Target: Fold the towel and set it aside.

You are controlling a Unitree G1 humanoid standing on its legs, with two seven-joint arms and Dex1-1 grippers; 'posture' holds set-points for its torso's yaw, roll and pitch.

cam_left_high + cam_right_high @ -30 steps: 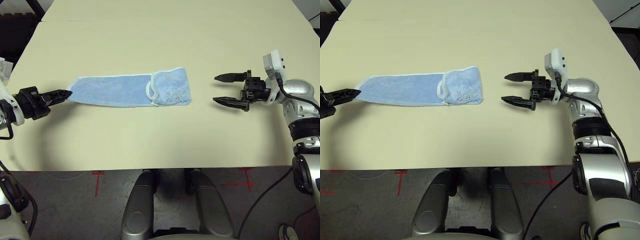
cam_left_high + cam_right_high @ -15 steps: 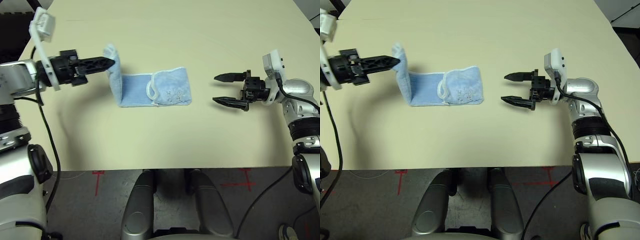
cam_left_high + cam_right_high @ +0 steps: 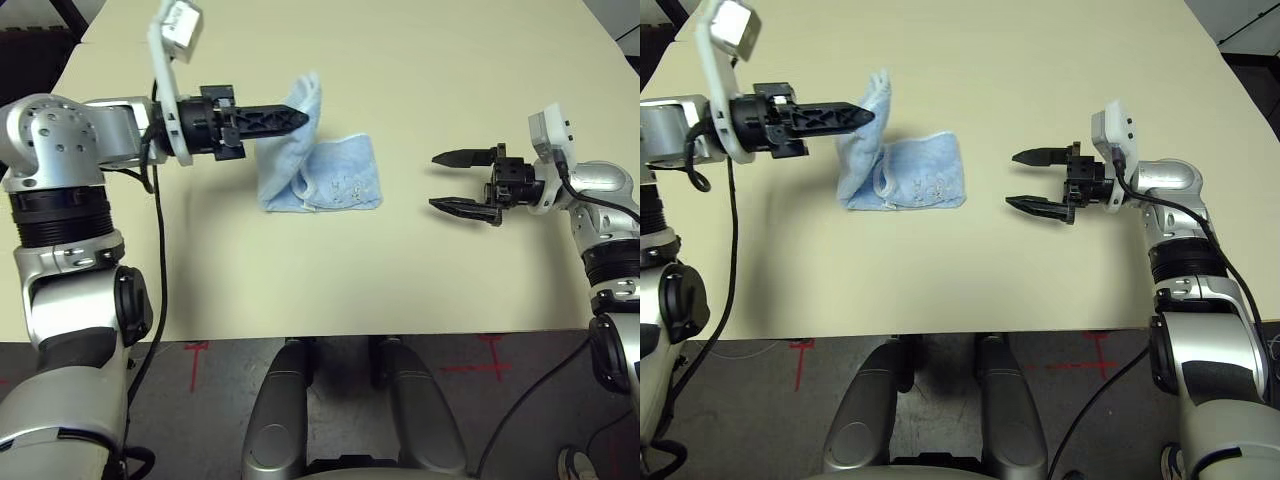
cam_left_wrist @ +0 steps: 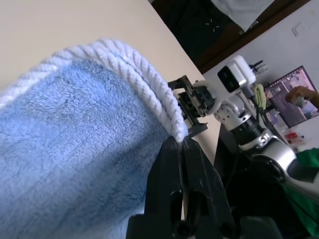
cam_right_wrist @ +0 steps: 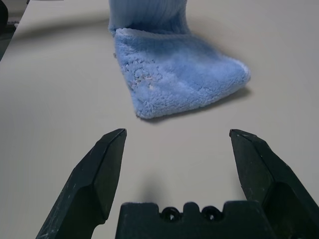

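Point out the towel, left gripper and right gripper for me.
towel (image 3: 340,180): left eye view, flat folded part on the table.
left gripper (image 3: 300,119): left eye view, fingers' tips, shut on the towel's lifted end.
right gripper (image 3: 437,181): left eye view, gap between open fingers' tips.

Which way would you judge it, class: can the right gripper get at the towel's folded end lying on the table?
Probably yes: the right gripper is open and faces the towel, with bare table between them.

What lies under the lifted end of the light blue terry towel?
Beneath the lifted end of the light blue terry towel, pinched in the left tool, lies its own folded part on the beige table; anything under that is covered.
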